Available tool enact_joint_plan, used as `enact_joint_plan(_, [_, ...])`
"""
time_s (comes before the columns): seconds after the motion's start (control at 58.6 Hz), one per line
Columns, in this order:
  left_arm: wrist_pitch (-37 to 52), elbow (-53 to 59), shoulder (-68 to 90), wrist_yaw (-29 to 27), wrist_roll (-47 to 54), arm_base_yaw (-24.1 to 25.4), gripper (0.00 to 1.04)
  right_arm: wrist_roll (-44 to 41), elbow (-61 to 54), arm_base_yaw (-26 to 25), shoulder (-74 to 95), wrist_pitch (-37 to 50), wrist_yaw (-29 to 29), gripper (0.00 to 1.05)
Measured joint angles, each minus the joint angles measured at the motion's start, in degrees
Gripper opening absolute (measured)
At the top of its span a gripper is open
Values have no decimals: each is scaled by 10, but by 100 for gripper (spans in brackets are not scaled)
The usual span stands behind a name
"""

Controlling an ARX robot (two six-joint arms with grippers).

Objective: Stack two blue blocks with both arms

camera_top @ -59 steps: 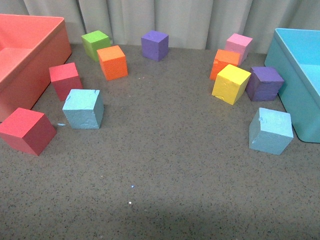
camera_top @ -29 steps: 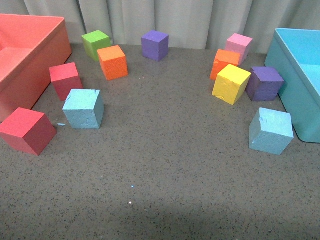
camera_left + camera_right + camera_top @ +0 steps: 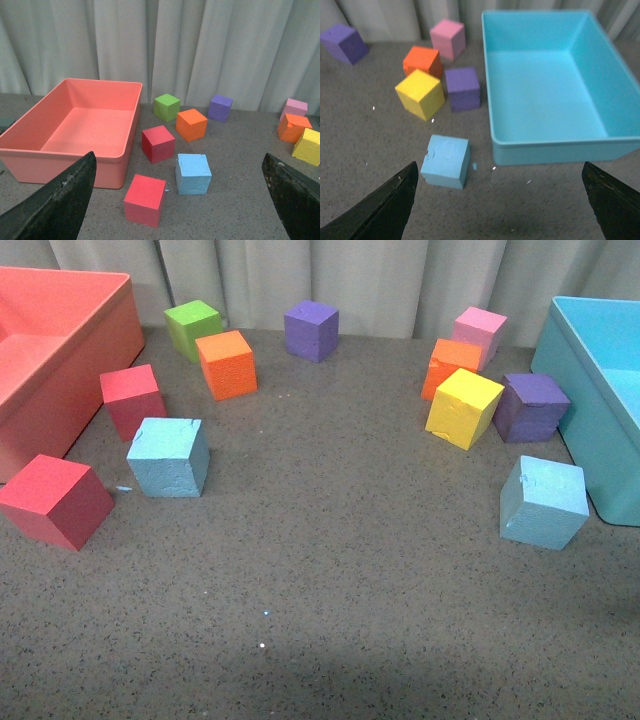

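Two light blue blocks lie far apart on the grey table. One blue block (image 3: 168,457) (image 3: 193,173) sits on the left, near two red cubes. The other blue block (image 3: 543,502) (image 3: 445,161) sits on the right, beside the light-blue bin. Neither arm shows in the front view. My left gripper (image 3: 182,200) is open, well back from and above the left block, nothing between its fingers. My right gripper (image 3: 500,200) is open too, held above the table short of the right block, which lies toward one fingertip.
A salmon-pink bin (image 3: 50,360) (image 3: 75,130) stands at the left, a light-blue bin (image 3: 600,390) (image 3: 555,85) at the right. Red (image 3: 55,500), red (image 3: 132,400), orange (image 3: 226,364), green (image 3: 192,328), purple (image 3: 311,330), pink (image 3: 478,332), orange (image 3: 447,367), yellow (image 3: 463,407) and purple (image 3: 530,406) cubes ring the table's middle.
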State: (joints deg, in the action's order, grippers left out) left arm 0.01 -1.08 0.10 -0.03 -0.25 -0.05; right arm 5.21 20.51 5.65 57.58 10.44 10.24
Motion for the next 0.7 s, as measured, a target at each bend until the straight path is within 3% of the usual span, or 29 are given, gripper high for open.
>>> enact_joint_plan(0.359, [0,0,0,0,0,0,98,120,216,14,366,-111,-66,95])
enact_joint_plan(0.7, [0,0,0,0,0,0,98,149,337,38,497,-188,-62,95])
